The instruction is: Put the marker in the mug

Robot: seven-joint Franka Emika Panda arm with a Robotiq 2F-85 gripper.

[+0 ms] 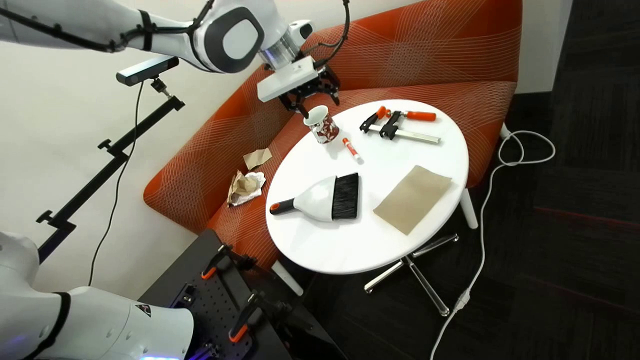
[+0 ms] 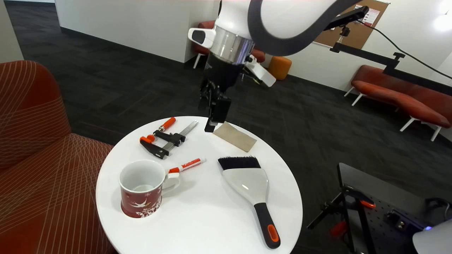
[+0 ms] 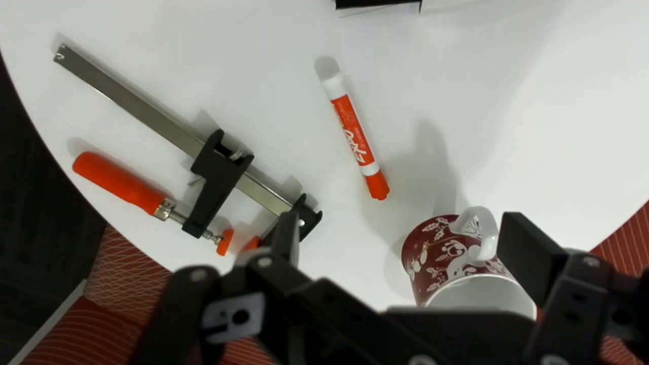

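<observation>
Two fingers point(image 3: 527, 253) stand wide apart on your hand point(image 3: 403, 235), nothing held between them, and it hangs above the table point(image 1: 320, 254). The marker point(image 3: 353, 130) lies flat on the table, its red cap toward the mug point(image 3: 454, 261), which stands upright just beside it, not touching. You seem to be lining up for the pick: in the wrist view the fingers face nearly across the barrel, so a small turn should square them. Aim for the middle of the label; down at the cap, one finger could come near the mug and the other near the clamp point(image 3: 218, 170). Go down straight and close gently, since the barrel may roll. The brush point(image 1: 319, 200) lies near the white end, so don't drift past that.
</observation>
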